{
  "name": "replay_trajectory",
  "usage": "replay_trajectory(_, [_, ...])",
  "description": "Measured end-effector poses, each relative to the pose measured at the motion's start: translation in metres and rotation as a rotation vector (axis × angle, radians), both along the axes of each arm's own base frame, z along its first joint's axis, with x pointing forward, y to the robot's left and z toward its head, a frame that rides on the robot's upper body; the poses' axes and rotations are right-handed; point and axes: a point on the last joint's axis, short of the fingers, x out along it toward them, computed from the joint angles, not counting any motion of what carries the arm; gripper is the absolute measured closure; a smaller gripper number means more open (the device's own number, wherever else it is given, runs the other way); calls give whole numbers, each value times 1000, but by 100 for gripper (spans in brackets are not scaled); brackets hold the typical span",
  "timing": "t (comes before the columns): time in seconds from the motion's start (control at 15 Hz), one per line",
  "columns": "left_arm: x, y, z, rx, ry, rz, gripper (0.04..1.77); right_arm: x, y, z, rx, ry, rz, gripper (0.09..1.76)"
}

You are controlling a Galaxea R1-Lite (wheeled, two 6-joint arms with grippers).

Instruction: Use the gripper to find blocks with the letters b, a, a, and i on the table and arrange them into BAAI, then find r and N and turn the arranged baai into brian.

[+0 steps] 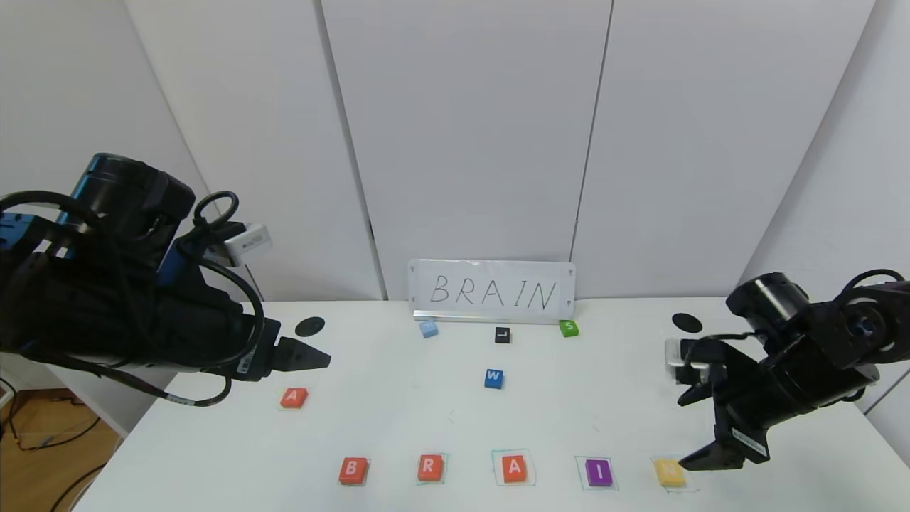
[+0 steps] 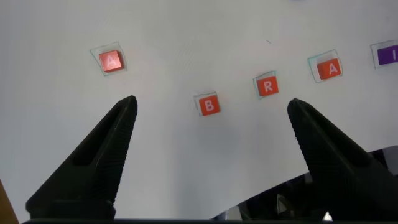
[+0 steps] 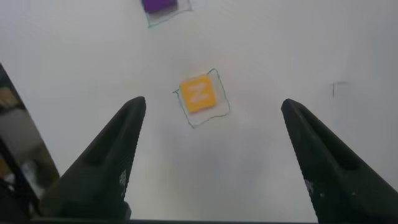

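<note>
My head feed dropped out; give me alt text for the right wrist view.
The yellow N block lies flat on the white table inside a faint green square, between the open right pincer fingers. A purple block shows at the edge.

Head overview; wrist close-ups downward

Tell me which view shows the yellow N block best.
The right wrist view: the N lies unobstructed in its green square between the open right gripper fingers. The head view shows it small, partly behind a fingertip. The left wrist view misses it.
</note>
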Motion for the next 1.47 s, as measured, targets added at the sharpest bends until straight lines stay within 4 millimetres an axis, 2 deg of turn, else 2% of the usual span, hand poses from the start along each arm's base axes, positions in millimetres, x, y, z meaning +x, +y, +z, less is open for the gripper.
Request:
replay_trajectory(0.13, [-11, -2, -6, 4, 14, -14, 9, 0, 7, 11, 82, 72, -240, 24])
replay_trajectory(0.27, [-22, 2, -5, -6, -38, -2, 9, -8, 17, 32, 134, 76, -408, 22])
replay_trajectory(0.4, [-34, 11, 3, -1, -106, 43, 9, -27, 21, 64, 195, 18, -536, 20])
replay_trajectory(0.53, [-48, 22, 14, -4, -168, 90, 9, -53, 16, 97, 260, -72, -634, 19])
replay_trajectory(0.73, [-73, 37, 28, -20, -258, 154, 9, -103, -7, 138, 336, -283, -774, 17])
replay_trajectory(0.93, [-113, 46, 35, -36, -352, 183, 9, -164, -34, 164, 432, -522, -887, 16])
replay_trajectory(1.13, [-169, 50, 40, -54, -503, 188, 9, -233, -43, 176, 523, -726, -903, 15])
replay_trajectory(1.27, [-209, 52, 43, -65, -633, 168, 9, -281, -44, 175, 546, -836, -846, 15])
replay_trajectory(1.47, [-265, 56, 43, -75, -833, 135, 9, -340, -45, 171, 587, -1008, -782, 15])
